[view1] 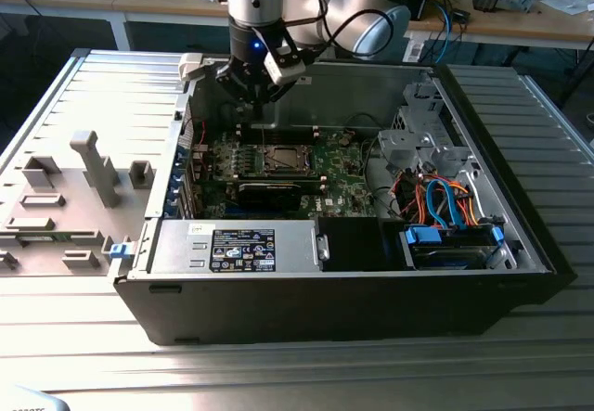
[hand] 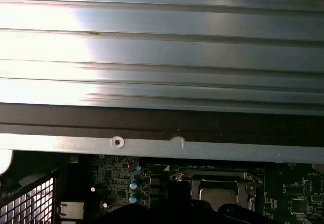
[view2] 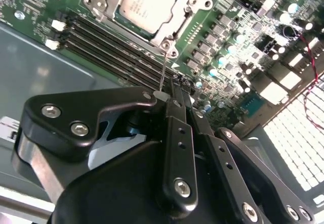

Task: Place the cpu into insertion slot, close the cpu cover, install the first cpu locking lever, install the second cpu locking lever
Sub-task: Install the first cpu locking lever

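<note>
Since the cpu point(view2: 147, 4) is already sitting in the insertion slot point(view2: 174, 16), the gripper point(view2: 174, 90) is pinching a thin locking lever point(view2: 163, 67) w/ closed fingers just beside it.

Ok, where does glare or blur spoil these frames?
First wrist view: strong glare washes out the ribbed metal panel; the chip sits dim below it. Second wrist view: the pincer looms dark and soft up close, while the chip is evenly lit. Exterior view: the case interior is shadowed but readable.

From my second wrist view the gripper point(view2: 177, 90) hides the lever's lower end; cpu point(view2: 147, 4) cropped
</note>
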Robot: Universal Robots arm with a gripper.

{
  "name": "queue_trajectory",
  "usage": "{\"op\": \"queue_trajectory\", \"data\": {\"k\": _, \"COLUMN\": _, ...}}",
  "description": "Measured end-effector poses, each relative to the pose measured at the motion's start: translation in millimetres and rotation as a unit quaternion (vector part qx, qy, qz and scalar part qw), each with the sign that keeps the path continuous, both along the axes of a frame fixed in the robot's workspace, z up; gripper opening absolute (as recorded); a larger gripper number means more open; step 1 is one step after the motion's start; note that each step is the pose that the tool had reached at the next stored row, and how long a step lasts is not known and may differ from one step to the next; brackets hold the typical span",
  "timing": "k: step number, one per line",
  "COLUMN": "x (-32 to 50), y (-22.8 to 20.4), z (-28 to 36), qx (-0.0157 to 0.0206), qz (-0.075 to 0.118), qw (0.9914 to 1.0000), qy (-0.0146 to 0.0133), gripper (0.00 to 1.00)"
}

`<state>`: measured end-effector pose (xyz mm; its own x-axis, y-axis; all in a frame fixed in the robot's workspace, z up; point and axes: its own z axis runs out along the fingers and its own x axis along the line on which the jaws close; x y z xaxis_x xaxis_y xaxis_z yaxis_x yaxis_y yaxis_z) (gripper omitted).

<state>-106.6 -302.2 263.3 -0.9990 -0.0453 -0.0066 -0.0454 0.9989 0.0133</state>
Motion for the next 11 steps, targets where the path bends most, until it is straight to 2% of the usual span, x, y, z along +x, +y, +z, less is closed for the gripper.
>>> {"op": "queue_trajectory", "data": {"k": 11, "x": 17.6, "y": 0.0, "z": -0.1, "qx": -0.0001, "qz": 0.0, "qw": 1.0, "qy": 0.0001, "gripper": 0.11}}
